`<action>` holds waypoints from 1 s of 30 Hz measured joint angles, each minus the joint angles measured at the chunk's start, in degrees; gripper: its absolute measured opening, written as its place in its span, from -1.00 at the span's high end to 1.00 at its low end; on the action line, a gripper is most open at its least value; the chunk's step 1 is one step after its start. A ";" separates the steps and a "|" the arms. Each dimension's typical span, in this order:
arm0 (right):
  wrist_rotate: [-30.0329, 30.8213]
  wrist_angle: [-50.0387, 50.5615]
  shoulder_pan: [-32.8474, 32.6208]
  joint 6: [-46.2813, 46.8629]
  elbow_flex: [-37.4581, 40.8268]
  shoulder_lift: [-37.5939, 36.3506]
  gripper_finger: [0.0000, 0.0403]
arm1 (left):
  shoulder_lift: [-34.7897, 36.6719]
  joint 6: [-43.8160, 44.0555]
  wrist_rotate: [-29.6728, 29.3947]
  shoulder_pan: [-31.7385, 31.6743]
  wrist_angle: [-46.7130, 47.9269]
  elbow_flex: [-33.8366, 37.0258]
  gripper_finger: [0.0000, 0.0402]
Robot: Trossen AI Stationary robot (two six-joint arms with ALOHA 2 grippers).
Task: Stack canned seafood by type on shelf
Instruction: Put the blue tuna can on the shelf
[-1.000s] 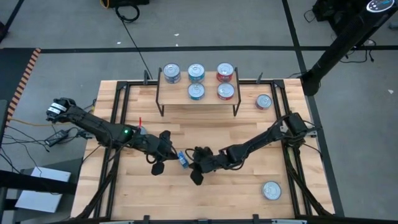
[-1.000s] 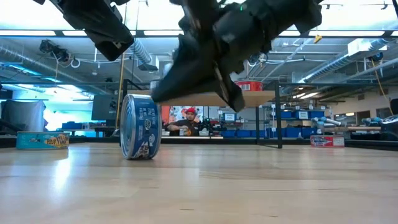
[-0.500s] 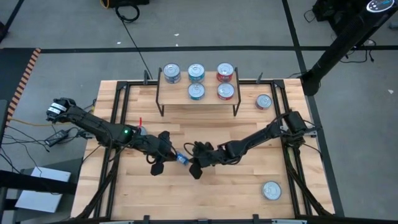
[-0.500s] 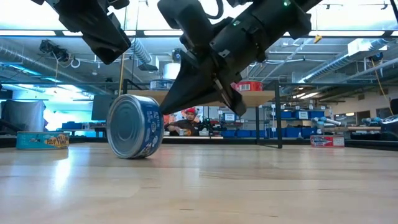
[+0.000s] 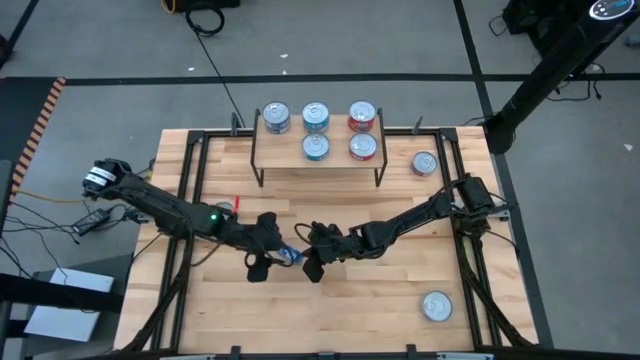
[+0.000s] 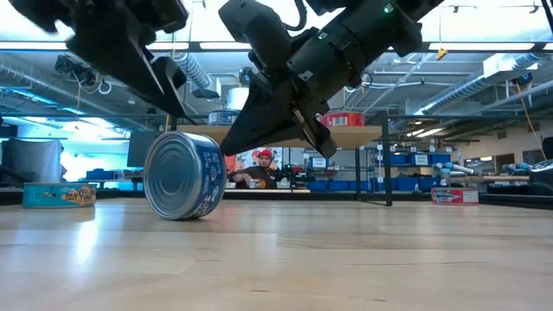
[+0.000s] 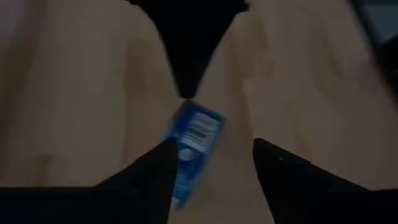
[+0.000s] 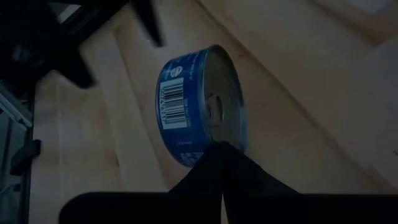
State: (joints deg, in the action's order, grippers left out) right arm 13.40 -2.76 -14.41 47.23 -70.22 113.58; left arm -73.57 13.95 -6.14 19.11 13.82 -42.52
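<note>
A dark-blue can stands on its edge on the tabletop, its round side on the wood; the low view shows it too. My left gripper is open just above it from the table's left. The can lies beyond the gap, close to one finger. I cannot tell whether that finger touches it. My right gripper is shut, with its tip at the can from the right. The shelf at the far side carries several cans. My right gripper is shut, and the tips of its fingers meet the can's silver end face at its rim. The fingers slant down from the table's right. The can stands on edge on the table, its round side on the wood.
One loose can lies right of the shelf and another near the front right corner. In the low view a teal can sits far left and a red one far right. A person sits beyond the table.
My left gripper has come down toward the can and opened. My right gripper has moved a little toward the table's far side. The can has turned about while standing on its edge, so that its plain silver face now shows to the near side.
</note>
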 joint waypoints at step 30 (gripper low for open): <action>-1.45 -0.13 0.52 -0.91 -0.02 0.00 0.97 | -5.19 -15.73 -0.45 -3.36 1.84 -2.69 -0.21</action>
State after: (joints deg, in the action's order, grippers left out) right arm 11.94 -2.89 -13.90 46.33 -70.24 113.58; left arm -78.75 -1.78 -6.59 15.76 15.66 -45.21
